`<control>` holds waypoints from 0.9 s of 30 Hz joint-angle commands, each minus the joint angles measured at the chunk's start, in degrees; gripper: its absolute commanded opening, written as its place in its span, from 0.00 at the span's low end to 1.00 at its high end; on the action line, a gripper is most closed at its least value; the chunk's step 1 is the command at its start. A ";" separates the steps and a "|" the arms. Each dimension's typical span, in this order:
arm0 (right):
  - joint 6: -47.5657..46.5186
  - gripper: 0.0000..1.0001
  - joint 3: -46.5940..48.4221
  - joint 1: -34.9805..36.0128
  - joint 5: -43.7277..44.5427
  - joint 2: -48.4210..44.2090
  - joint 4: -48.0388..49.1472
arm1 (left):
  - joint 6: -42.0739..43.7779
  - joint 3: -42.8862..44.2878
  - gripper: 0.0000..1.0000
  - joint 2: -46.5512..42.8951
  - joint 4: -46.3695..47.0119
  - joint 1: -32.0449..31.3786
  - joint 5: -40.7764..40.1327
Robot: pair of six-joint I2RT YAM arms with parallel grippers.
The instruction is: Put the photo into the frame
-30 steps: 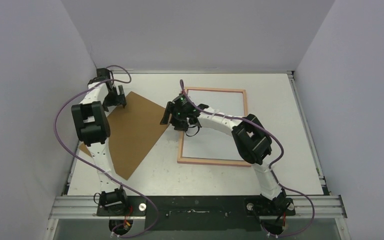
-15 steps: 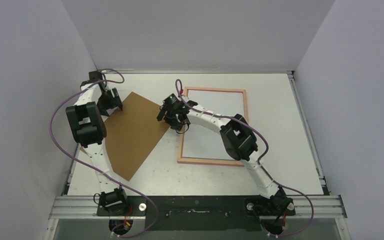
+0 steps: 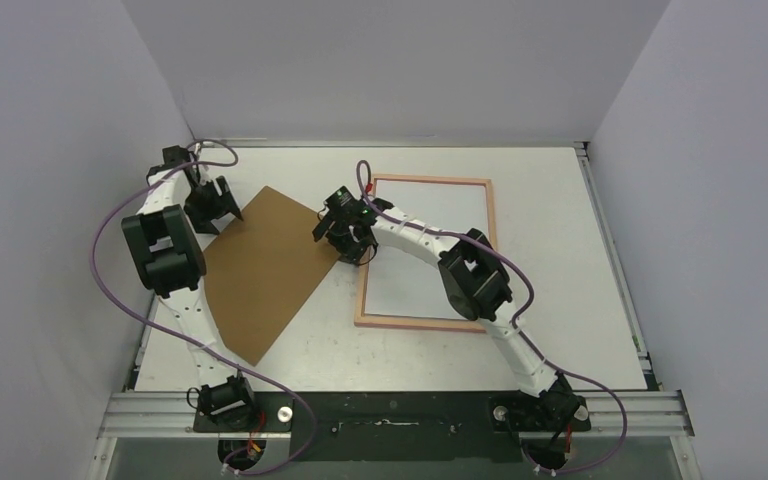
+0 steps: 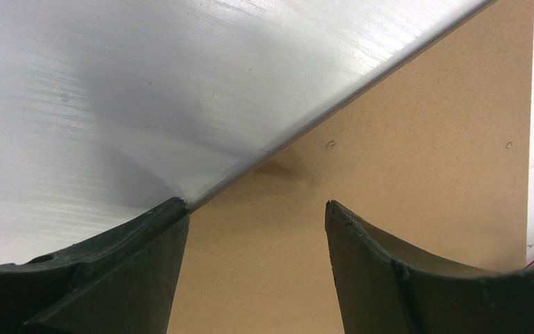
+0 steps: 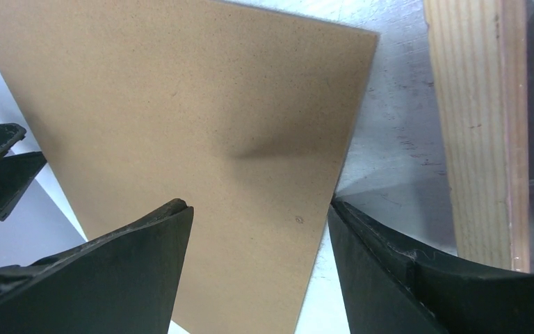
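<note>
The frame [image 3: 425, 322] lies flat right of centre, pale wood side up; one of its wood bars [image 5: 478, 125] shows in the right wrist view. The photo is not in view. A plain brown backing board [image 3: 260, 265] lies left of the frame. My left gripper [image 3: 216, 208] is open over the board's far left corner, one fingertip [image 4: 174, 212] at the board's edge, the board [image 4: 389, 139] below. My right gripper [image 3: 346, 240] is open over the board's right corner [image 5: 181, 104], between board and frame, holding nothing.
White table [image 3: 560, 250] runs right of the frame, with white walls on three sides. A metal rail [image 3: 400, 410] carrying both arm bases crosses the near edge. Purple cables loop beside each arm.
The left arm has turned a little at the board's far corner, its jaws narrowing a little. The right gripper has shifted slightly left toward the board's right corner. Board and frame lie as before.
</note>
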 commanded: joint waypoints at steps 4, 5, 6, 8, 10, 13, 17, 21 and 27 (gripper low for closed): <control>0.84 0.72 -4.60 1.16 -8.84 0.23 17.69 | -0.54 0.78 0.68 2.78 -4.73 -0.49 6.88; 0.38 0.72 -4.97 1.25 -9.02 -0.38 19.61 | -0.44 0.45 0.67 2.70 -4.75 -0.49 6.76; 0.09 0.72 -5.70 1.27 -9.05 -1.11 21.85 | -0.33 0.13 0.67 2.56 -4.62 -0.53 6.74; 0.03 0.72 -7.83 1.38 -9.05 -2.95 26.37 | -0.24 -0.37 0.67 2.39 -4.43 -0.49 6.93; 0.02 0.72 -9.97 1.24 -9.22 -4.84 30.55 | -0.38 -0.65 0.66 2.25 -4.10 -0.49 7.33; 0.47 0.72 -13.55 0.98 -9.25 -7.19 35.70 | -0.58 -0.70 0.65 2.16 -3.98 -0.49 8.06; 1.05 0.73 -17.03 0.48 -8.69 -10.05 42.21 | -0.82 -1.27 0.65 1.91 -3.86 -0.58 8.74; 0.06 0.73 -19.78 -0.07 -7.48 -12.72 45.86 | -0.90 -2.16 0.64 1.48 -3.40 -0.73 9.49; -2.06 0.73 -22.72 -0.76 -6.15 -16.01 48.30 | -1.04 -2.63 0.64 1.28 -3.12 -1.50 10.92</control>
